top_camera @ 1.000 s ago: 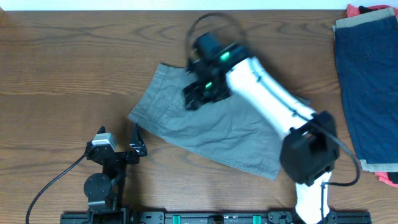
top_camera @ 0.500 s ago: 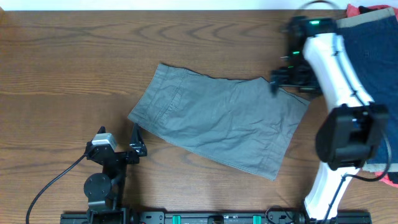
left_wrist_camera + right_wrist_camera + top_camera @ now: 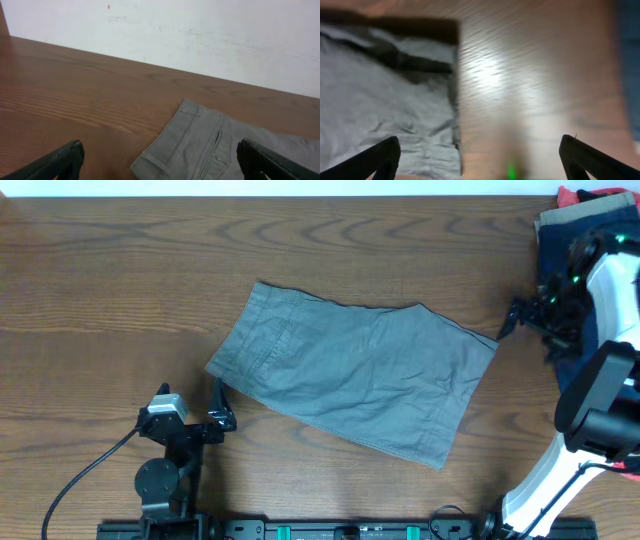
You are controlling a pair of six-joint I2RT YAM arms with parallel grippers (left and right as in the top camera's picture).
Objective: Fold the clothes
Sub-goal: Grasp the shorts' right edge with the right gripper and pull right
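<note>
Wood table (image 3: 120,260): grey-olive shorts (image 3: 360,370) lie flat mid-table, apparently halved, w/ another fold plus stacking by the navy pile (image 3: 558,250) prob. left, left gripper (image 3: 224,405) & right gripper (image 3: 508,318) both spread, empty.

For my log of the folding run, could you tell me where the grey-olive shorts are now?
Overhead view: the grey-olive shorts lie flat mid-table, the left gripper near their lower-left corner, the right gripper just off their right edge.
</note>
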